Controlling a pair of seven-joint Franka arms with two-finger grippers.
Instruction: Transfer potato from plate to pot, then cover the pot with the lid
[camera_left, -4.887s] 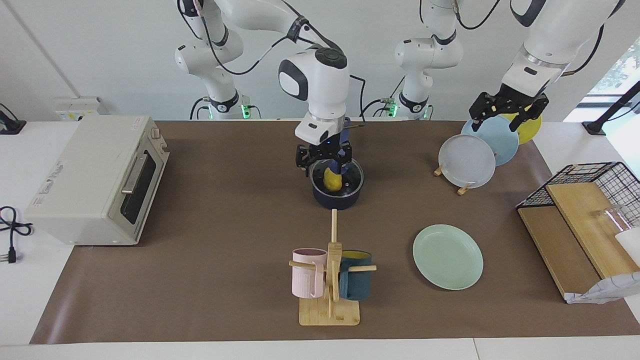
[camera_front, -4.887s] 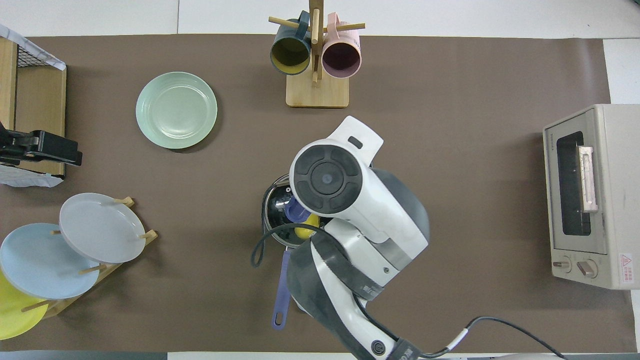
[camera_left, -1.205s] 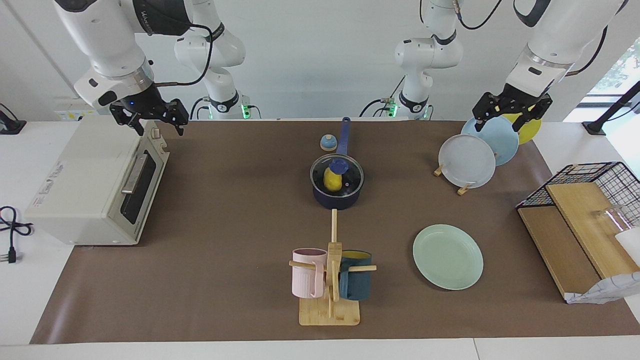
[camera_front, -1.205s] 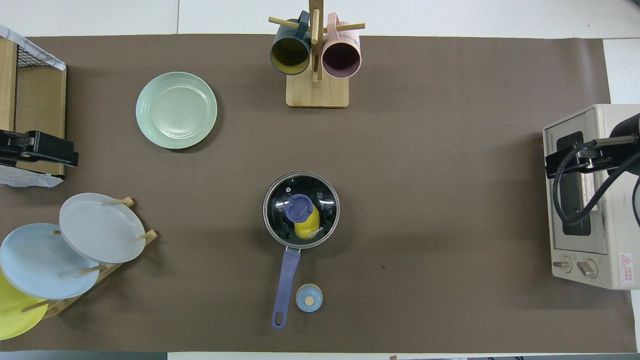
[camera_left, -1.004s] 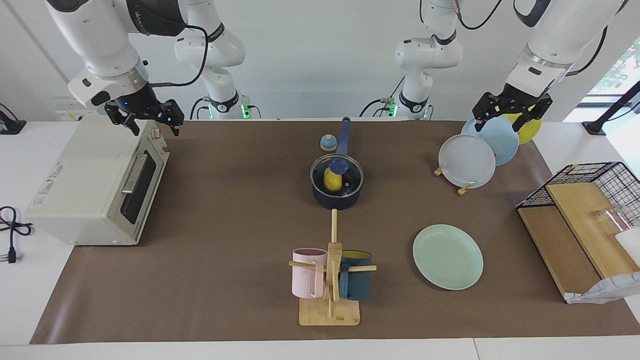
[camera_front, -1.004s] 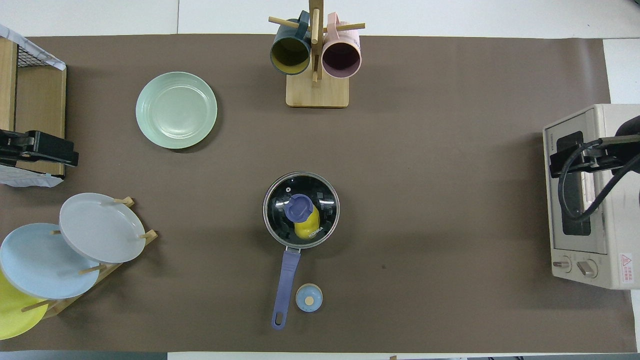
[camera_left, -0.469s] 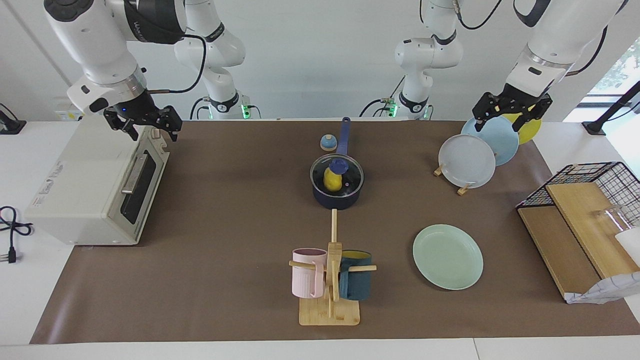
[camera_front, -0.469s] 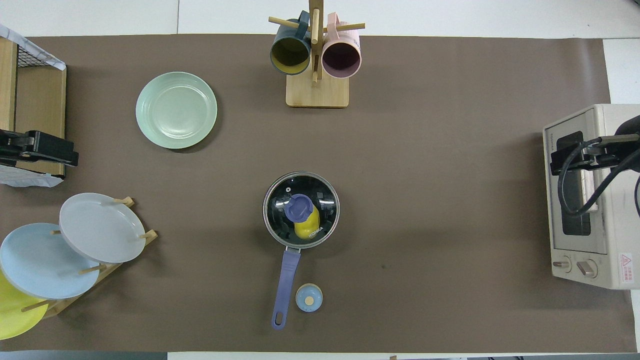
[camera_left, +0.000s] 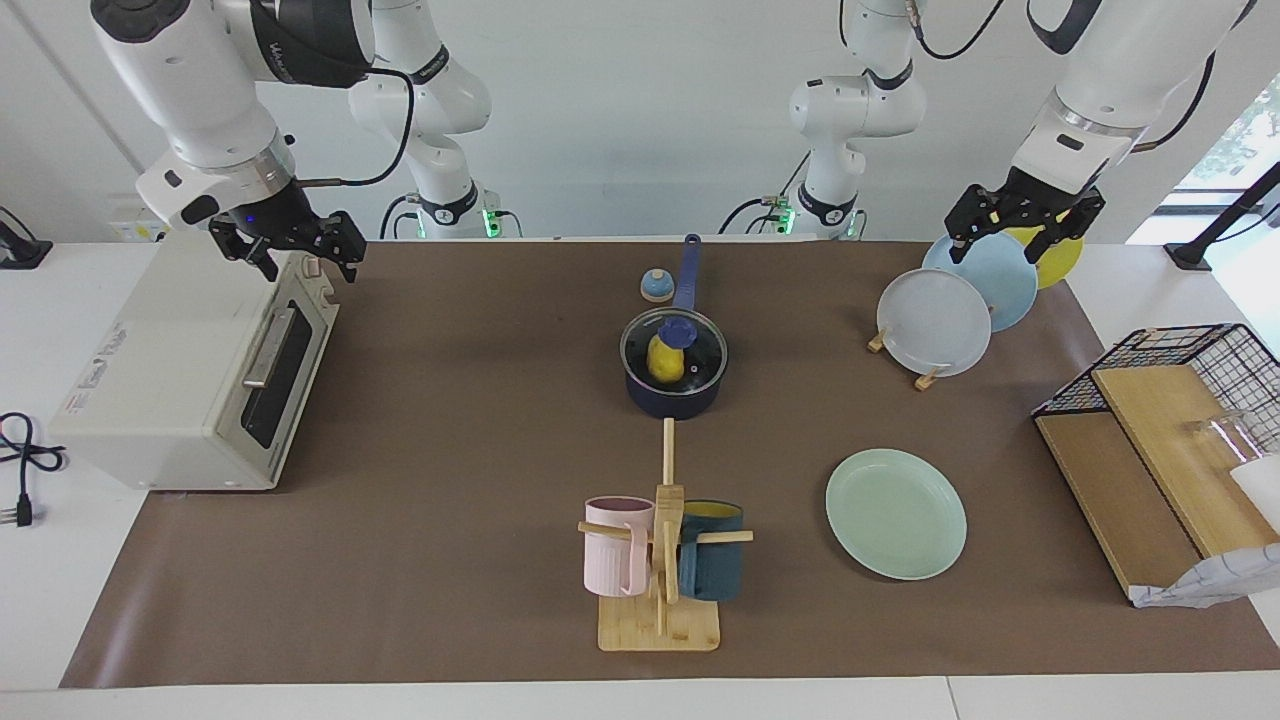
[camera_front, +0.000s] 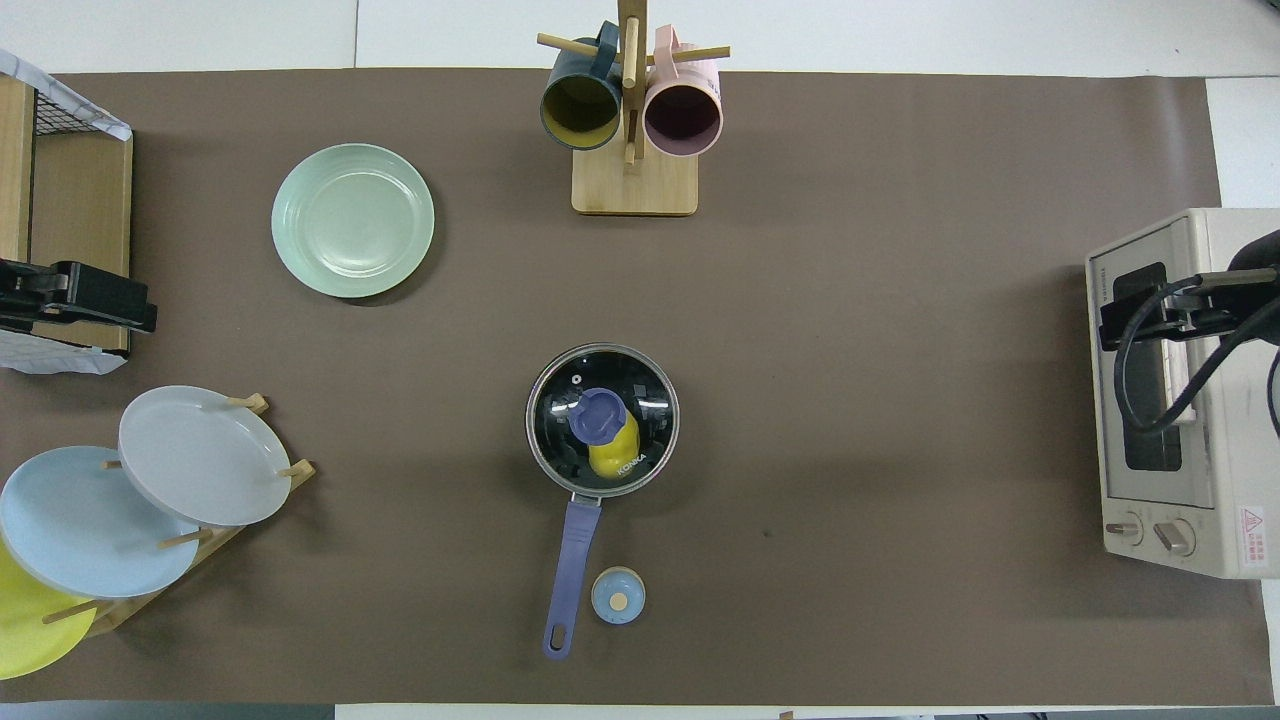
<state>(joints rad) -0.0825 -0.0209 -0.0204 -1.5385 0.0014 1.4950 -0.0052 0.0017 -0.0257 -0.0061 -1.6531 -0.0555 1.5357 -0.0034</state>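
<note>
The navy pot (camera_left: 673, 392) stands mid-table with its long handle (camera_front: 570, 560) pointing toward the robots. The glass lid (camera_left: 700, 352) with its blue knob (camera_front: 598, 416) lies on the pot's rim. The yellow potato (camera_left: 664, 362) shows through the glass inside the pot (camera_front: 540, 455). The mint-green plate (camera_left: 895, 513) lies bare, farther from the robots and toward the left arm's end. My right gripper (camera_left: 308, 265) hangs open over the toaster oven, holding nothing. My left gripper (camera_left: 1000, 250) waits open near the plate rack, also holding nothing.
A toaster oven (camera_left: 190, 360) sits at the right arm's end. A wooden mug tree (camera_left: 660, 610) with two mugs stands farther out than the pot. Upright plates (camera_left: 935, 320) fill a rack near the left arm. A small blue-topped knob (camera_left: 656, 286) lies beside the pot handle. A wire basket (camera_left: 1200, 350) holds wooden boards.
The right gripper, earlier down at the lid's knob over the pot, has withdrawn to over the toaster oven and barely shifted in the last second. The left arm is unmoved.
</note>
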